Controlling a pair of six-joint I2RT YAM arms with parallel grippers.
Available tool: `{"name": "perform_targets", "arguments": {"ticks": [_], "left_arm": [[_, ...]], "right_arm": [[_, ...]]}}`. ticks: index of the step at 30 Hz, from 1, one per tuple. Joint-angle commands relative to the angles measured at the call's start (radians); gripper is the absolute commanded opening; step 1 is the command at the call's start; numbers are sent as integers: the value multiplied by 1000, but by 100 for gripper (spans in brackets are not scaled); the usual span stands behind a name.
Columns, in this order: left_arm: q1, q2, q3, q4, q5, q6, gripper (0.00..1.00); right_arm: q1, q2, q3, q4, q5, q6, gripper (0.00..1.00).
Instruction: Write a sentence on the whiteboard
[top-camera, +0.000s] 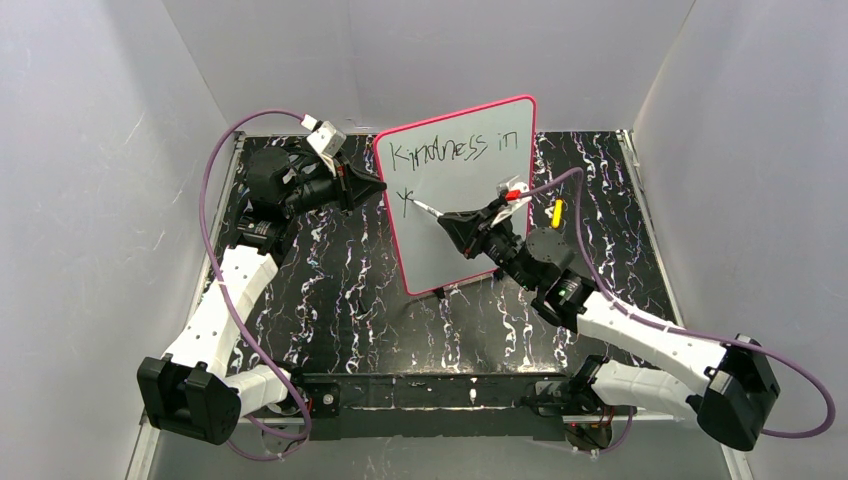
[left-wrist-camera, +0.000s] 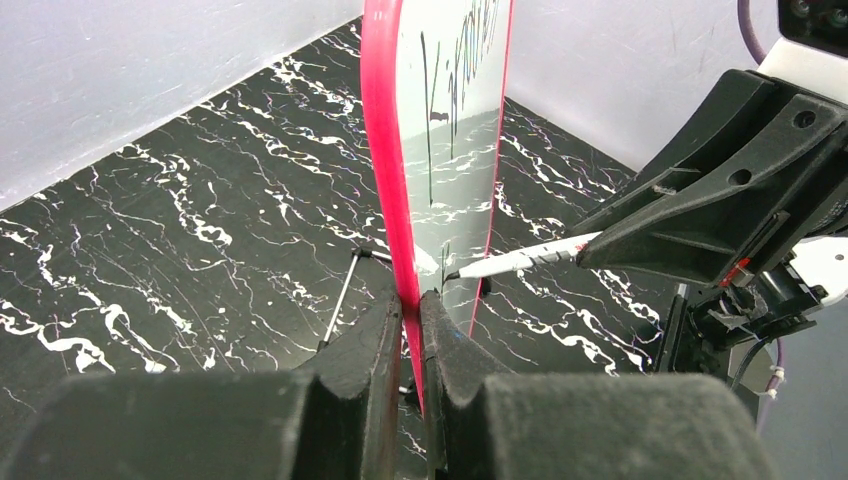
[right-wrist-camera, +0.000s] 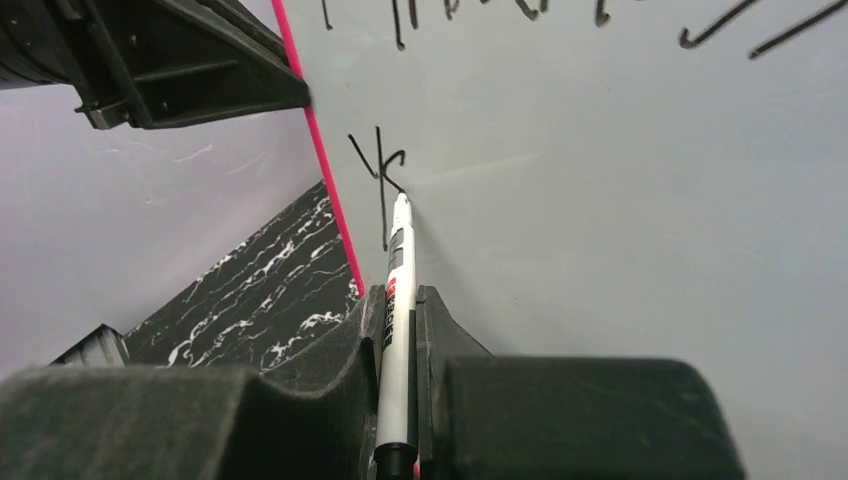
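Whiteboard (top-camera: 460, 185) upright on black marbled tabletop (top-camera: 340, 290) — pale grey walls (top-camera: 90, 150)

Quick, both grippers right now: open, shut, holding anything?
Left gripper: closed on the edge of the whiteboard.
Right gripper: closed on the marker, tip at the board.

Left pincer (top-camera: 381, 188), right pincer (top-camera: 444, 216): both closed.

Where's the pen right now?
In the top view the marker is clamped in the right gripper, its tip at the whiteboard where the sentence starts its second line.
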Motion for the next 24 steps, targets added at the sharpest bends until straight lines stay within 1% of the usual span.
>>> {"name": "perform_targets", "arguments": {"ticks": [1,6,15,24], "left_arm": [[-7,-10,-12,-35,52,4,0],[-6,-9,-12,-34,53,4,0],[-8,-9,-12,-34,53,5,0],[-9,-9,-12,-34,55,3,0]], "right_arm": [[-2,-53,-21,-39,105,-11,1],[-3,-50,-8,-11,116,-24,1],[-2,19,39,104,72,-26,1],[-2,-2,33,92,45,-16,1]]}}
